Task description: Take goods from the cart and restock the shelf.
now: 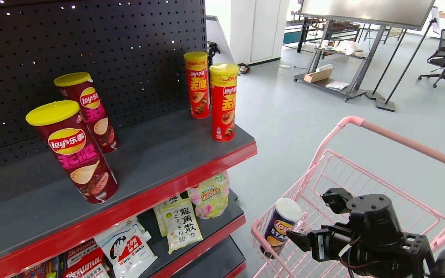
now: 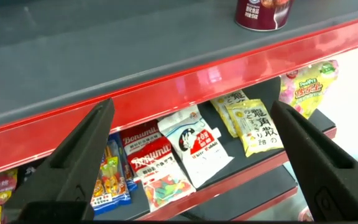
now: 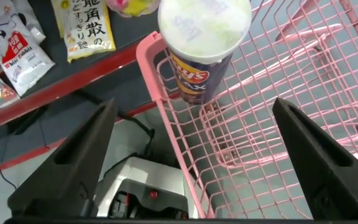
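Pink wire makes up the cart [image 1: 400, 139] on your right, standing on the grey floor beside the end of the shelf [image 1: 160, 154]. In the cart's corner nearest the shelf you have a blue chip can [image 1: 282, 226] with a white lid, upright or nearly so and resting against the wire wall. Your right tool [image 3: 194, 102] hangs just above that corner with its two dark fingers spread wide and nothing between them; the blue chip can sits ahead of the fingertips, apart from both. Your left tool [image 2: 191, 104] is released as well, fingers far apart and holding nothing, and it faces the shelf's red front edge with the lower tier beyond. On the top board you can see two dark red cans [image 1: 75, 150] with yellow lids toward the near end, one behind the other, and two orange-red cans [image 1: 223, 102] standing upright, just beside each other, at the far end near the edge. The tier below carries flat snack bags [image 1: 178, 224] lying side by side, among them a white one, a yellow-green one and a pale pastel one
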Motion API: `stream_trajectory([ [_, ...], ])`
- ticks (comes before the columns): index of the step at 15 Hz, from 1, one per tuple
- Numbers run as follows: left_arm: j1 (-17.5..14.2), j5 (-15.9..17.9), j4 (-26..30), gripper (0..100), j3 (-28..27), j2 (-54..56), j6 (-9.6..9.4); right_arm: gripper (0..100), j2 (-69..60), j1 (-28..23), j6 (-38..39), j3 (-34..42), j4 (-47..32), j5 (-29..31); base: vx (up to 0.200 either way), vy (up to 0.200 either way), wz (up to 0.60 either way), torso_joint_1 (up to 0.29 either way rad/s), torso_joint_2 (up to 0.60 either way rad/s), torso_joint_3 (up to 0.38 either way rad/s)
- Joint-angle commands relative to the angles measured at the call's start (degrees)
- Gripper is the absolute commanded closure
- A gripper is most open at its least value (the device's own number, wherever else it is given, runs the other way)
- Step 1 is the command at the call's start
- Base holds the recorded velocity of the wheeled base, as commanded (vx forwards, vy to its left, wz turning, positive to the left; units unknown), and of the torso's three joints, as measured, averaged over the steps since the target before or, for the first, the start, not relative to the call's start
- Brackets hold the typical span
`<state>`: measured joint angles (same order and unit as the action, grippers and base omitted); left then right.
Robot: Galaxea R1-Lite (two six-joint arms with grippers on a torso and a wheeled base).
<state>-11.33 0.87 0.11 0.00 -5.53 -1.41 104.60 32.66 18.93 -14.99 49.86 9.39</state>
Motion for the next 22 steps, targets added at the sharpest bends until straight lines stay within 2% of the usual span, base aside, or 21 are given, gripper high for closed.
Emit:
stream_trajectory([
  [1, -0.01, 0.01, -0.02, 0, 0.00, -0.09, 0.01, 0, 0.35, 0.04, -0.04, -0.03, 0.06, 0.02, 0.000, 0.000, 0.00, 0.000, 0.00, 0.000],
  [12, -0.01, 0.01, -0.02, 0, 0.00, -0.09, 0.01, 0, 1.93, 0.21, -0.12, 0.58, 3.40, 0.02, 0.000, 0.000, 0.00, -0.042, 0.11, 0.064],
  [22, -0.01, -0.07, -0.02, 0, 0.00, -0.09, 0.01, 0, 4.13, 4.26, 1.99, 1.55, 4.63, 0.81, 0.000, 0.000, 0.00, 0.000, 0.00, 0.000],
])
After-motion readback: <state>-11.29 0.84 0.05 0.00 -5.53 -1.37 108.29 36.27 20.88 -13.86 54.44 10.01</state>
